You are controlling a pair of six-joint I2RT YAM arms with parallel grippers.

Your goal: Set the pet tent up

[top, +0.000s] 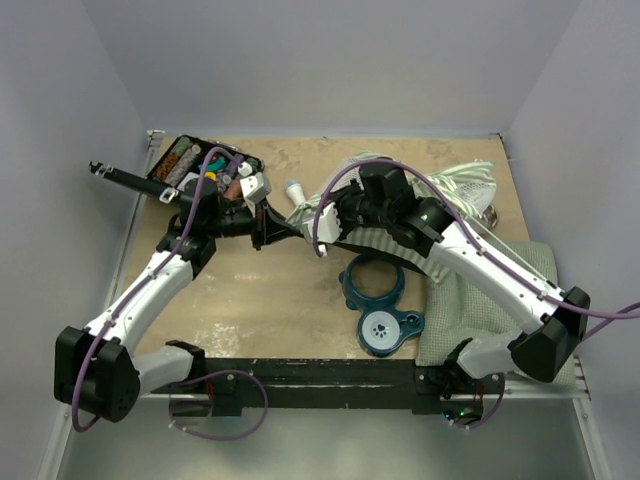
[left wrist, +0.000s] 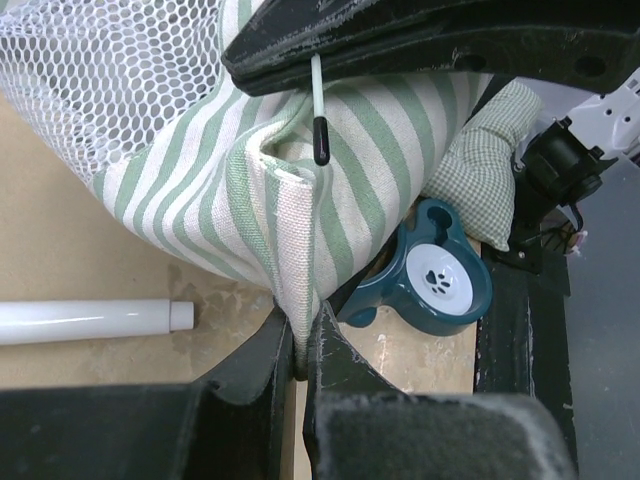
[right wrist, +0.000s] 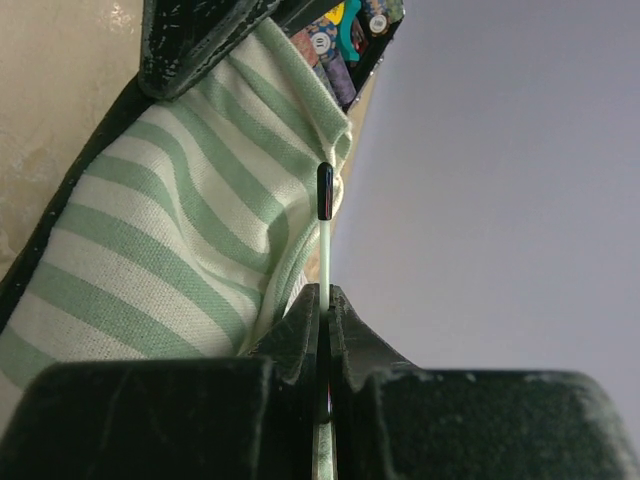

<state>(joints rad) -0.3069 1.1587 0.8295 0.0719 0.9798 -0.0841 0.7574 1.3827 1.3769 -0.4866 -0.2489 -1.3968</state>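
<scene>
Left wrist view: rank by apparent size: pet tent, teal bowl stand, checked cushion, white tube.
1. pet tent: fills much of the frame.
2. teal bowl stand: partly hidden, but shows a bit larger than the cushion.
3. checked cushion: partly hidden too.
4. white tube: cut off by the frame's left edge.

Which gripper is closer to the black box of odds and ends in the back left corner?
Left. The left gripper, pinching the tent, sits just right of the box; the right gripper, clamped on a thin pole, is farther right, beyond the left one.
</scene>
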